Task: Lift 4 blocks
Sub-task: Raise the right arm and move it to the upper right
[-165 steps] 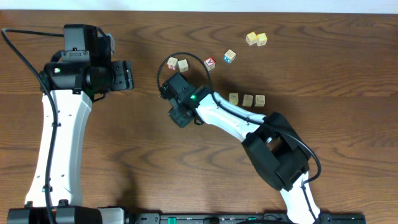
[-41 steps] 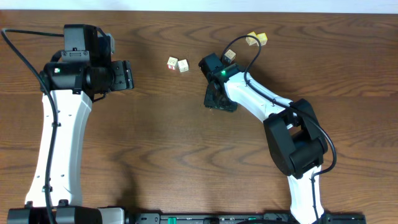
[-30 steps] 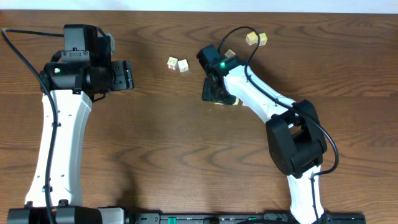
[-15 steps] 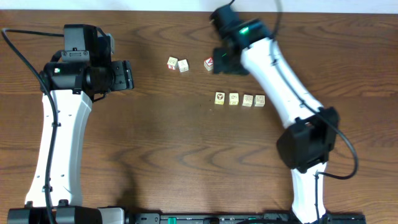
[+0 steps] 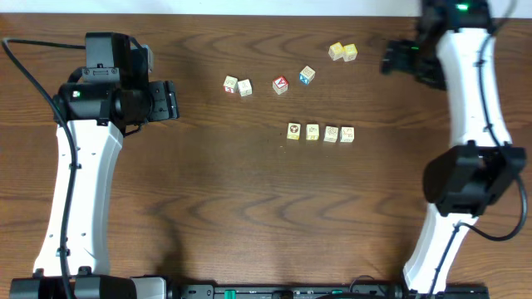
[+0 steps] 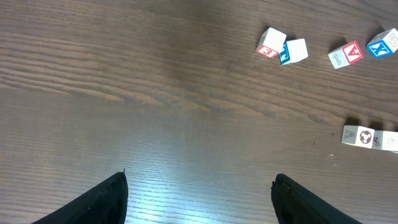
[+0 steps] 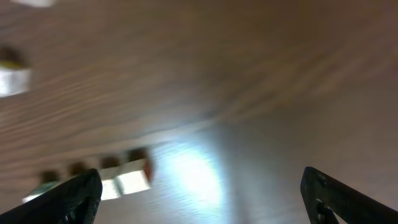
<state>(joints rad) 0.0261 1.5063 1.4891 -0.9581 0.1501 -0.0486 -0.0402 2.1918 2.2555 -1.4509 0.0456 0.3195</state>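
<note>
Right gripper (image 5: 396, 60) swung far from four blocks (image 5: 312, 132), ring-marked one leftmost

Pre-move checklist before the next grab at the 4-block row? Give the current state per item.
1. All four cream blocks in one straight row: ok.
2. Neighbours in the row pressed face to face, no gaps: cannot tell.
3. Open, empty right claw: ok.
4. Alignment of right claw with the row: not ok. It is well away, beyond the yellow cubes.
5. Open, empty left claw: ok.
6. Nearby red-faced cube and blue-faced cube apart from the row: ok.
</note>
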